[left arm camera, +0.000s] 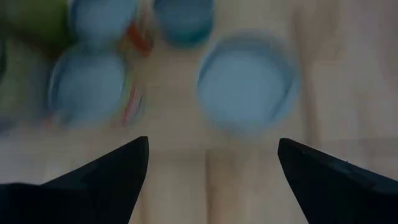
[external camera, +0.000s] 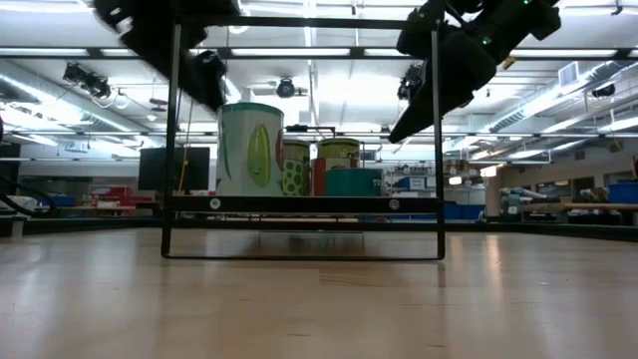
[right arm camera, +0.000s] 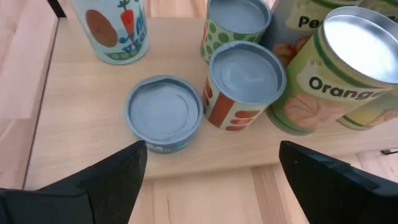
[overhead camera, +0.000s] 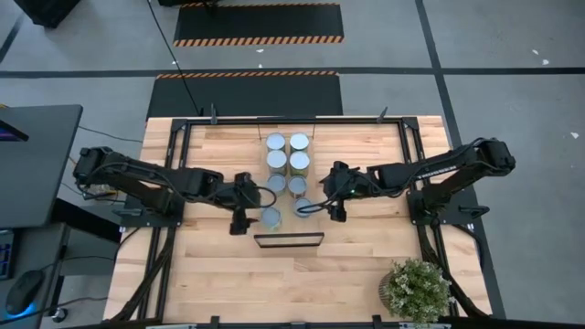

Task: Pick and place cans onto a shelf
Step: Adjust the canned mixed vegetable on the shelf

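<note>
High view: eight cans (overhead camera: 287, 163) stood in two rows on the shelf (overhead camera: 289, 239); left gripper (overhead camera: 240, 222) and right gripper (overhead camera: 335, 209) flanked the nearest pair. Wrist views: both grippers' fingers were spread wide, holding nothing, above the can tops.

A planked wooden table (overhead camera: 228, 274) sits on a grey floor (overhead camera: 512, 55). A small potted plant (overhead camera: 416, 290) with pale green leaves stands at 1 corner of the table. On the floor beyond the table lie 2 black mats (overhead camera: 258, 24) edged with orange and black stripes. A dark desk (overhead camera: 32, 160) stands beside the table. Rows of ceiling lights (external camera: 329, 52) hang over the room behind.
</note>
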Action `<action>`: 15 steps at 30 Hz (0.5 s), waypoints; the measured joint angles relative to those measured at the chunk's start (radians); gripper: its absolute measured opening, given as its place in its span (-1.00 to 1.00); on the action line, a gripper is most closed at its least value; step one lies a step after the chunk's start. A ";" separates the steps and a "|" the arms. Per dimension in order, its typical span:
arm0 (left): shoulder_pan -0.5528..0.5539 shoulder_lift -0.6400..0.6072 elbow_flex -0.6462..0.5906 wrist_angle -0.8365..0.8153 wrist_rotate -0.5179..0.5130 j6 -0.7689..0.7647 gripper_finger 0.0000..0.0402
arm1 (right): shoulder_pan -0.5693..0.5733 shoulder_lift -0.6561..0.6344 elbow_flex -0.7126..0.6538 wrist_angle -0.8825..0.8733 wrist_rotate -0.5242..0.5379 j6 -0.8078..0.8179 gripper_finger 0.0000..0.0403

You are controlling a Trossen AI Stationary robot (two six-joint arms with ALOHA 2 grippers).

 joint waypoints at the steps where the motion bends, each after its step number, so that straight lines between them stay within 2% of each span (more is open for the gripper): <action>1: -0.001 -0.004 -0.003 -0.043 -0.018 -0.010 0.80 | 0.003 -0.006 0.000 -0.004 0.001 0.000 0.85; 6: 0.000 -0.001 -0.007 -0.098 -0.057 -0.036 0.80 | 0.008 -0.014 0.000 -0.002 0.002 -0.008 0.85; 11: 0.007 -0.021 -0.094 -0.020 -0.055 -0.012 0.79 | 0.007 -0.012 0.000 0.007 0.004 -0.025 0.85; 15: 0.043 -0.066 -0.192 0.101 0.004 -0.036 0.74 | 0.007 -0.012 0.000 0.005 0.004 -0.026 0.85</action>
